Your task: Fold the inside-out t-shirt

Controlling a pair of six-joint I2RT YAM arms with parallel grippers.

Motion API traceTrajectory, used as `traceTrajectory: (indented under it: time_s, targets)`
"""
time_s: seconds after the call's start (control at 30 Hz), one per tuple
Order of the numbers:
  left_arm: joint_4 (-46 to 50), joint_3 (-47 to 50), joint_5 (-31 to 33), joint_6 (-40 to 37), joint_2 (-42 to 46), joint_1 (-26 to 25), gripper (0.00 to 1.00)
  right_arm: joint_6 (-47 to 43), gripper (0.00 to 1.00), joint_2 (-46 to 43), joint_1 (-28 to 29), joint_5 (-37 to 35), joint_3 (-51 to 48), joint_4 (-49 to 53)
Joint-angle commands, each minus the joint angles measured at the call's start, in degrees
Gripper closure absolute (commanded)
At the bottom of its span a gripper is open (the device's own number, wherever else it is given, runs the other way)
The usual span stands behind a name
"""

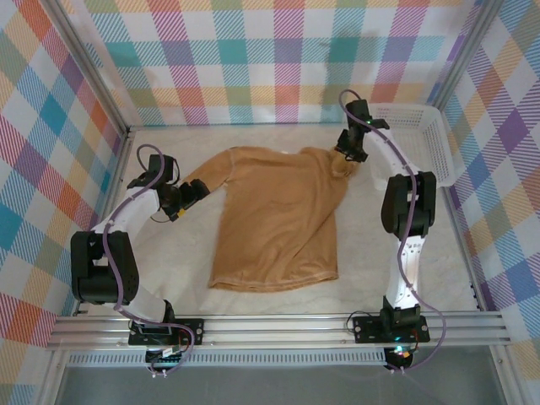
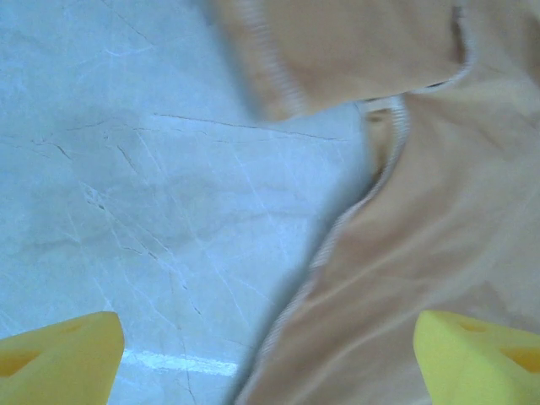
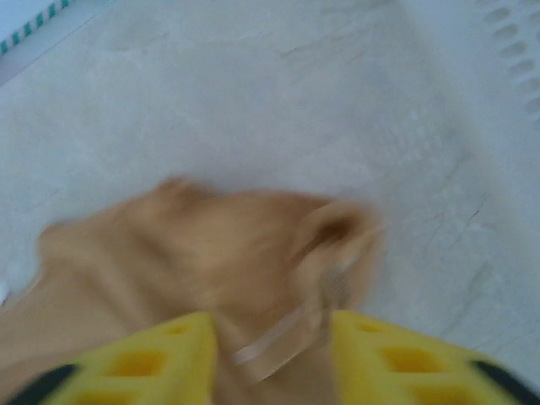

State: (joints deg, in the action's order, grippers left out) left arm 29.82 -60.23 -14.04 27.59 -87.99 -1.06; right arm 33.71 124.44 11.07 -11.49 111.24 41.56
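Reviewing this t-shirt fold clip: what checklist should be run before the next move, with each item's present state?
1. The left hand is open and empty: ok, its fingers stand wide apart with nothing gripped.
2. The right hand is clear of cloth: cannot tell, blurred cloth sits between its fingers.
3. The t-shirt lies flat: not ok, it is bunched at the shoulder by the right hand.
4. The sleeve on the left is spread out: ok, it reaches toward the left hand.
5. The t-shirt is outside the white basket: ok, it lies on the table.
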Motion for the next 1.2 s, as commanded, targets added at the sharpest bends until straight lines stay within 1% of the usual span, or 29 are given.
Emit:
traceTrajectory:
  time_s: [0.0, 0.1, 0.23, 0.4, 0.5, 0.57, 0.67, 0.7, 0.77, 0.87, 0.93, 1.03, 1.1, 1.17]
  targets:
    - [0.7, -1.4, -1.2, -0.4, 0.3, 0.0, 0.11, 0.4, 0.38, -1.9, 4.0, 2.2, -0.9, 0.5]
    - [-0.1, -3.2, -2.4, 0.6, -1.1, -0.3, 0.12, 0.0, 0.37, -2.7, 5.7, 3.7, -1.9, -0.2]
    - [-1.7, -7.0, -3.9, 3.0, -5.1, -2.8, 0.13, -1.1, 0.42, -2.3, 8.8, 6.3, -2.6, -0.6]
    - [-4.1, -14.5, -4.2, 5.4, -13.1, -10.6, 0.14, -0.8, 0.55, -3.8, 9.2, 6.8, -9.4, -2.8]
    - [-5.4, -20.4, -4.9, 6.9, -20.0, -15.7, 0.14, -1.3, 0.56, -5.4, 9.1, 6.9, -14.0, -4.0]
    - [-7.6, -23.9, -6.8, 8.5, -25.1, -18.4, 0.14, -1.2, 0.56, -6.5, 9.0, 7.5, -17.1, -4.8]
    - [-11.4, -26.8, -10.0, 11.2, -31.7, -20.2, 0.15, -0.8, 0.56, -7.3, 9.0, 8.4, -22.0, -7.4]
    - [-12.0, -26.9, -10.5, 11.6, -33.4, -20.2, 0.15, -0.6, 0.56, -7.2, 9.0, 9.3, -23.2, -8.1]
    - [-10.7, -26.3, -9.4, 11.2, -35.2, -19.6, 0.16, -0.5, 0.56, -6.3, 9.3, 11.4, -24.7, -9.5]
    - [-11.3, -20.4, -8.5, 10.5, -33.9, -17.6, 0.16, 0.0, 0.56, -5.1, 10.5, 13.6, -26.4, -10.8]
    - [-12.4, -14.4, -8.1, 10.0, -30.9, -15.3, 0.16, 0.3, 0.56, -5.0, 12.1, 13.9, -27.7, -11.4]
    - [-11.6, -4.5, -6.7, 7.7, -23.9, -11.1, 0.16, 1.6, 0.55, -6.0, 15.6, 15.0, -30.4, -12.0]
    - [-9.8, 2.1, -4.9, 4.9, -17.9, -8.6, 0.15, 2.7, 0.54, -8.4, 18.5, 15.6, -32.8, -13.0]
    - [-6.8, 6.8, -2.7, 2.6, -11.7, -6.8, 0.14, 3.3, 0.52, -10.9, 20.6, 15.7, -34.7, -13.7]
